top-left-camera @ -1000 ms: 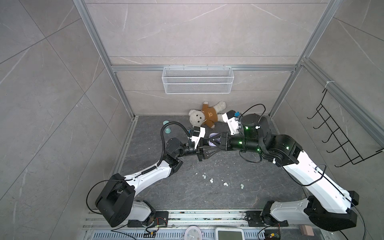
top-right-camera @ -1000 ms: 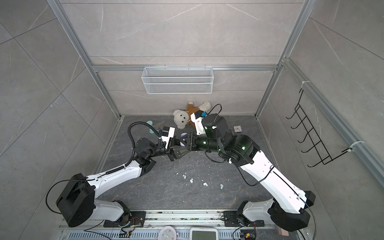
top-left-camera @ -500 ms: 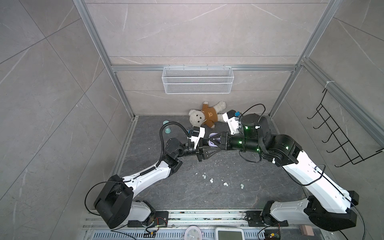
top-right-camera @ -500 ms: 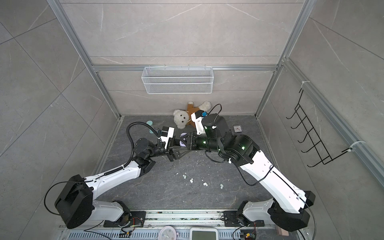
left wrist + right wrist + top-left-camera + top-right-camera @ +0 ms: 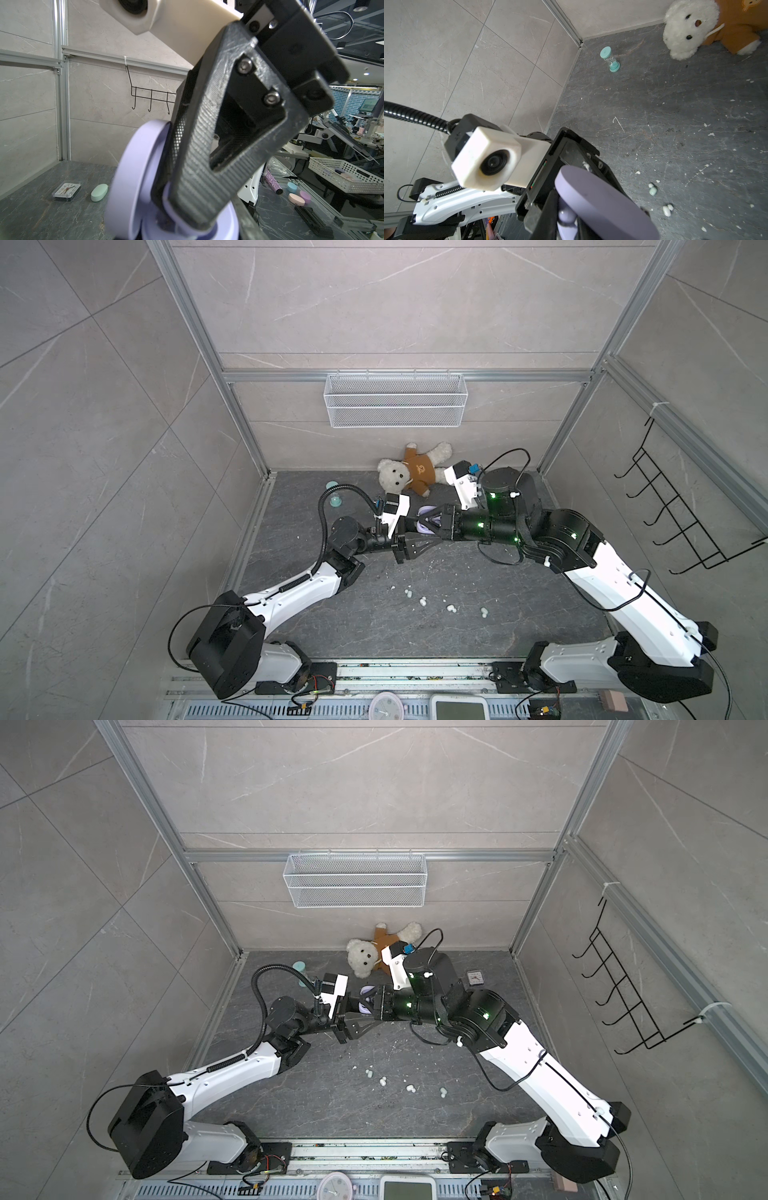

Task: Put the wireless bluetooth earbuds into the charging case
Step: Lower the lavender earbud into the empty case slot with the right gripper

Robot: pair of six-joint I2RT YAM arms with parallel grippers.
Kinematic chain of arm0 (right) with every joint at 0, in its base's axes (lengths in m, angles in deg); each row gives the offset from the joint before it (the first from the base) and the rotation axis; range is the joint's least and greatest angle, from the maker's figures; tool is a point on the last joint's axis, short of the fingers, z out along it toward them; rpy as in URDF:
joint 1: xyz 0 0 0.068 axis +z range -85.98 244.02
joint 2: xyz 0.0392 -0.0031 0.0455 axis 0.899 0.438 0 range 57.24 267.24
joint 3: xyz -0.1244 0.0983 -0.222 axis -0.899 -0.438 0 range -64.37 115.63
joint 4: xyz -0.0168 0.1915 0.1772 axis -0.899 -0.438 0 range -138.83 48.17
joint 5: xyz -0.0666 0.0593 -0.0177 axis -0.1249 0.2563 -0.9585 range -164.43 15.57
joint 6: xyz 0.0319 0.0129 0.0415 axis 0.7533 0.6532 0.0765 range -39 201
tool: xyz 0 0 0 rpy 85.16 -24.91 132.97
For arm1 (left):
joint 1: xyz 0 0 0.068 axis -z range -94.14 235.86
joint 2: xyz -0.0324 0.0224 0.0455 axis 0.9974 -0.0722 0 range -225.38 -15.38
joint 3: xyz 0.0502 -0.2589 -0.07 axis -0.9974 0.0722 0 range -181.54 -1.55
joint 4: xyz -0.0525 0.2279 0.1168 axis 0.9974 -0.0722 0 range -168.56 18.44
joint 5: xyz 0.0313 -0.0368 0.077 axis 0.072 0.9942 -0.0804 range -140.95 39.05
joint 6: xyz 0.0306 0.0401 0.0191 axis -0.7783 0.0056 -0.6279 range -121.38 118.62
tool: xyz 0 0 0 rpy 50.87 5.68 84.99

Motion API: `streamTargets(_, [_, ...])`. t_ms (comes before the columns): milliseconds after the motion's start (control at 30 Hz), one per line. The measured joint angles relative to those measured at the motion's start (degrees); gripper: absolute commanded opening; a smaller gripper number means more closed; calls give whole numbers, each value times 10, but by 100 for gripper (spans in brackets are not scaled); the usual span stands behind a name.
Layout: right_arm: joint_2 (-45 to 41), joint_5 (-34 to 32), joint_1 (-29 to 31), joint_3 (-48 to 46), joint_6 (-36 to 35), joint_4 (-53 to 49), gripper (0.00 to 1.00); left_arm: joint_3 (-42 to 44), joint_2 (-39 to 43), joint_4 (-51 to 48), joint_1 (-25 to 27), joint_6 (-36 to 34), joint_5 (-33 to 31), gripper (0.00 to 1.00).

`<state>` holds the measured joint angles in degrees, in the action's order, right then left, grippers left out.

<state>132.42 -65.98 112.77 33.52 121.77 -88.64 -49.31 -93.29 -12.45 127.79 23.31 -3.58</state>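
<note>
Over the table (image 5: 519,614), both arms meet tip to tip in front of the bear (image 5: 411,472). There the left gripper (image 5: 420,540) is clenched on the open lilac case (image 5: 133,176), whose lid is swung wide. The right gripper (image 5: 563,221) is pinched tight on a lilac bud (image 5: 566,213), with its fingertips down at the base of the case, beside the lid. Nearer the front edge, well apart from the case, a mint bud (image 5: 652,190) lies near a white bud (image 5: 667,210).
</note>
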Motion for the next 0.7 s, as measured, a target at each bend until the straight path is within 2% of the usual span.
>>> streamTargets(533, [-7, 4, 0, -6, 6, -2, 17, 0, 1, -4, 2, 0, 2, 14])
streamTargets(700, [-8, 4, 0, -9, 7, -3, 21, 0, 1, -8, 2, 0, 3, 14])
